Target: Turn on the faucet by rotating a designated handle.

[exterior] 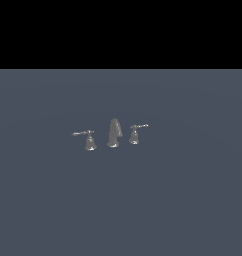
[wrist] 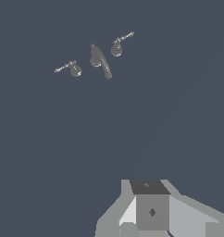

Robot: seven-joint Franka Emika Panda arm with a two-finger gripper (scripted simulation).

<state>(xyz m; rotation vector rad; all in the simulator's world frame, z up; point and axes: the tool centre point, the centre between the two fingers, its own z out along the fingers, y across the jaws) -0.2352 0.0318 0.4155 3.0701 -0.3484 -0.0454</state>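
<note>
The faucet stands on the grey floor as three small grey metal pieces, with a tall curved spout point(exterior: 114, 133) in the middle. The designated handle point(exterior: 89, 140) is at the exterior view's left, with a wide bell base and a level lever with a knobbed tip. The smaller handle point(exterior: 135, 135) with an up-tilted lever is at the right. In the wrist view I see the spout point(wrist: 100, 60), the designated handle point(wrist: 75, 69) and the smaller handle point(wrist: 116, 47), all far off. Only grey blocks of my gripper point(wrist: 151, 203) show there, well apart from the faucet and touching nothing. The gripper is out of the exterior view.
A flat blue-grey floor point(exterior: 183, 200) spreads around the faucet on all sides. A black band fills the top of the exterior view. No other objects show.
</note>
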